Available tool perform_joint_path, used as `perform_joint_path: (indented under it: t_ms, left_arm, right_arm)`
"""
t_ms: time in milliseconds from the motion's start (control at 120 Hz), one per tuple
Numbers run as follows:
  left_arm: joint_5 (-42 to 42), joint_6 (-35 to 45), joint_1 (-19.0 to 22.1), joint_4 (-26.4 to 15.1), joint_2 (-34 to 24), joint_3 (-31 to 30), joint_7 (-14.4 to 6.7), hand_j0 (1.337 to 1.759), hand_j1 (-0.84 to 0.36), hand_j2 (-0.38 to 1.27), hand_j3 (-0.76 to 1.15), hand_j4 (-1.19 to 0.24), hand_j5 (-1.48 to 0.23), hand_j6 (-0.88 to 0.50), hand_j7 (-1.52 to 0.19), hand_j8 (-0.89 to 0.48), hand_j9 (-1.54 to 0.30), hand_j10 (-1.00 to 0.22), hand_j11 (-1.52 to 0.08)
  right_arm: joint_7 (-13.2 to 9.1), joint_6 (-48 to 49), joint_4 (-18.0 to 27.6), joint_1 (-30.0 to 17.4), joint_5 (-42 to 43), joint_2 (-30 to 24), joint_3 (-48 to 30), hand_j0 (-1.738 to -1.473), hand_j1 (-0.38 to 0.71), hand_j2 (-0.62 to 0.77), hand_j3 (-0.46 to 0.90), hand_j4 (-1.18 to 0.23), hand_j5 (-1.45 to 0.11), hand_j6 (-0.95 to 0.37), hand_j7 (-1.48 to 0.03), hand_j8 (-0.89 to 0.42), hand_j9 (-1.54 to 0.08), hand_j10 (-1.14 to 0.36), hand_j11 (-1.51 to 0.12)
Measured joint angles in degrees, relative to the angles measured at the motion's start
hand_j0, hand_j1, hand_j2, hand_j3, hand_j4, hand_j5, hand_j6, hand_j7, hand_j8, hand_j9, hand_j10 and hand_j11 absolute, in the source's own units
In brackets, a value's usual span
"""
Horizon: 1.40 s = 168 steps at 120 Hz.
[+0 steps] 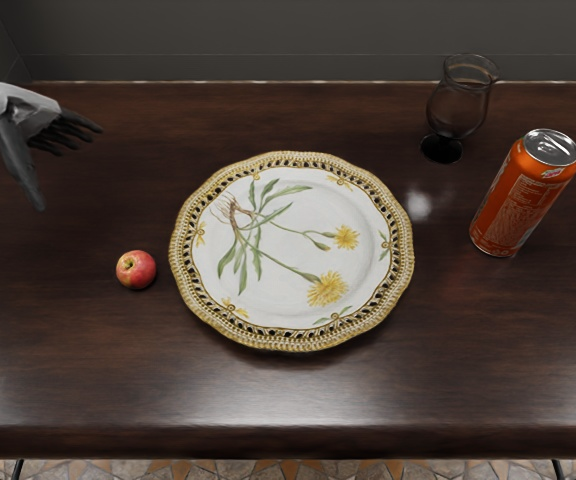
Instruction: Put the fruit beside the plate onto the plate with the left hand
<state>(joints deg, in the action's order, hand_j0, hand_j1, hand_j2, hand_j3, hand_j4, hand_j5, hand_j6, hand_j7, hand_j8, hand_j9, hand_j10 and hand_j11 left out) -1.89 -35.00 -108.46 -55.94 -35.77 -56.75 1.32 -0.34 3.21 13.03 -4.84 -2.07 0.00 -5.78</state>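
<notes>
The apple (136, 269), small and red with a yellowish patch, sits on the dark wooden table (68, 360) below the left hand (23, 118) and a little to its right, well apart from it, nearer the front edge of the table than the hand is. Just past the apple on the side away from the hand lies the plate (400, 250), white with painted yellow flowers and a pierced gold rim; the fruit is just beside that rim and seems not to touch it. The hand hangs above the far left part of the table with its dark fingers (68, 130) spread and relaxed and the thumb pointing down, holding nothing. By my reading nothing of the task is done yet: the reach down to the apple, the grasp, the lift and the carry over the rim all remain. Farther off, across the plate from the hand, stand a dark stemmed glass (458, 105) and a tilted orange can (524, 192). The left arm is cut off at the picture's edge, so only the wrist and hand show, and the right arm is nowhere in view
</notes>
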Motion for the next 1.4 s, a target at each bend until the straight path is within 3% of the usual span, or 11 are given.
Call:
perform_joint_path:
  t_ms: [308, 367, 442, 533, 575, 658, 775, 942, 1100, 1242, 1400]
  left_arm:
    - [-0.47, 0.0, -0.48, 1.54, 0.29, -0.13, -0.08, 1.658, 0.33, 0.0, 0.0, -0.02, -0.02, -0.02, -0.02, -0.02, -0.02, -0.02, -0.02]
    - [-0.92, 0.0, -2.2, 3.6, 7.98, -0.97, 0.01, 1.658, 0.33, 0.0, 0.0, -0.02, -0.02, -0.02, -0.02, -0.02, -0.02, -0.02, -0.02]
    - [2.43, 0.0, -9.85, 3.85, 18.33, -8.65, 0.23, 1.658, 0.34, 0.0, 0.0, -0.01, -0.01, -0.01, -0.01, -0.01, -0.01, -0.01, -0.01]
    - [11.28, 0.0, -18.54, -1.68, 34.44, -22.69, 0.35, 1.658, 0.34, 0.0, 0.0, -0.01, -0.01, -0.01, -0.01, -0.01, -0.01, -0.01, -0.01]
    - [14.53, 0.3, -18.94, -4.74, 35.71, -27.33, 0.38, 1.658, 0.34, 0.0, 0.0, -0.01, -0.01, -0.01, -0.01, -0.01, -0.01, -0.01, -0.01]
    - [23.62, 9.52, -18.3, -12.23, 35.77, -32.23, 0.42, 1.658, 0.34, 0.0, 0.0, -0.01, -0.01, -0.01, -0.01, -0.01, -0.01, -0.01, -0.01]
    - [29.54, 16.01, -17.74, -18.07, 35.77, -29.89, 1.02, 1.658, 0.34, 0.0, 0.0, 0.0, -0.01, 0.0, -0.01, 0.0, -0.01, 0.0, -0.01]
    - [32.81, 26.33, -10.36, -20.89, 35.77, -27.33, 1.67, 1.658, 0.34, 0.0, 0.0, -0.01, -0.01, -0.01, -0.01, -0.01, -0.01, -0.01, -0.01]
    - [34.15, 41.15, -12.08, -27.24, 35.77, -23.96, 1.8, 1.658, 0.34, 0.0, 0.0, -0.01, -0.01, -0.01, -0.01, -0.01, -0.01, -0.01, -0.01]
    - [34.21, 43.16, -12.74, -34.38, 35.77, -21.62, 1.81, 1.658, 0.34, 0.0, 0.0, -0.01, -0.01, -0.01, -0.01, -0.01, -0.01, -0.01, -0.01]
    - [34.14, 46.93, -9.97, -36.46, 35.77, -21.37, 1.83, 1.658, 0.34, 0.0, 0.0, -0.01, -0.01, -0.01, -0.01, -0.01, -0.01, -0.01, -0.01]
  right_arm:
    - [-0.26, -0.14, 0.12, -0.15, 0.04, 0.0, 0.38, -1.658, -0.33, 0.0, 0.0, -0.01, -0.02, -0.01, -0.02, -0.01, -0.02, -0.01, -0.02]
    - [-0.27, -0.17, 0.12, -0.15, 0.05, 0.0, 0.39, -1.658, -0.33, 0.0, 0.0, -0.02, -0.02, -0.01, -0.02, -0.01, -0.02, -0.01, -0.02]
    - [-0.27, -0.18, 0.13, -0.16, 0.05, 0.0, 0.39, -1.658, -0.33, 0.0, 0.0, -0.01, -0.02, -0.01, -0.02, -0.01, -0.02, -0.01, -0.02]
    - [-0.27, -0.17, 0.12, -0.17, 0.05, 0.0, 0.41, -1.658, -0.33, 0.0, 0.0, -0.01, -0.02, -0.01, -0.02, -0.02, -0.02, -0.02, -0.02]
    - [-0.27, -0.17, 0.11, -0.17, 0.04, 0.0, 0.42, -1.658, -0.33, 0.0, 0.0, -0.01, -0.02, -0.01, -0.02, -0.02, -0.02, -0.02, -0.02]
    - [-0.28, -0.19, 0.1, -0.17, 0.05, 0.0, 0.42, -1.658, -0.33, 0.0, 0.0, -0.01, -0.02, -0.01, -0.02, -0.02, -0.02, -0.02, -0.02]
    - [-0.28, -0.19, 0.1, -0.17, 0.05, 0.0, 0.42, -1.658, -0.33, 0.0, 0.0, -0.01, -0.02, -0.01, -0.02, -0.01, -0.02, -0.02, -0.02]
    - [-0.28, -0.17, 0.12, -0.17, 0.05, 0.0, 0.42, -1.658, -0.33, 0.0, 0.0, -0.01, -0.02, -0.01, -0.02, -0.02, -0.02, -0.02, -0.02]
    - [-0.28, -0.18, 0.12, -0.17, 0.05, 0.0, 0.42, -1.658, -0.33, 0.0, 0.0, -0.01, -0.02, -0.01, -0.02, -0.01, -0.02, -0.02, -0.02]
    - [-0.28, -0.18, 0.13, -0.17, 0.05, 0.0, 0.42, -1.658, -0.33, 0.0, 0.0, -0.01, -0.02, -0.01, -0.02, -0.01, -0.02, -0.02, -0.02]
    - [-0.28, -0.19, 0.13, -0.17, 0.05, 0.0, 0.42, -1.658, -0.33, 0.0, 0.0, -0.01, -0.02, -0.01, -0.02, -0.01, -0.02, -0.02, -0.02]
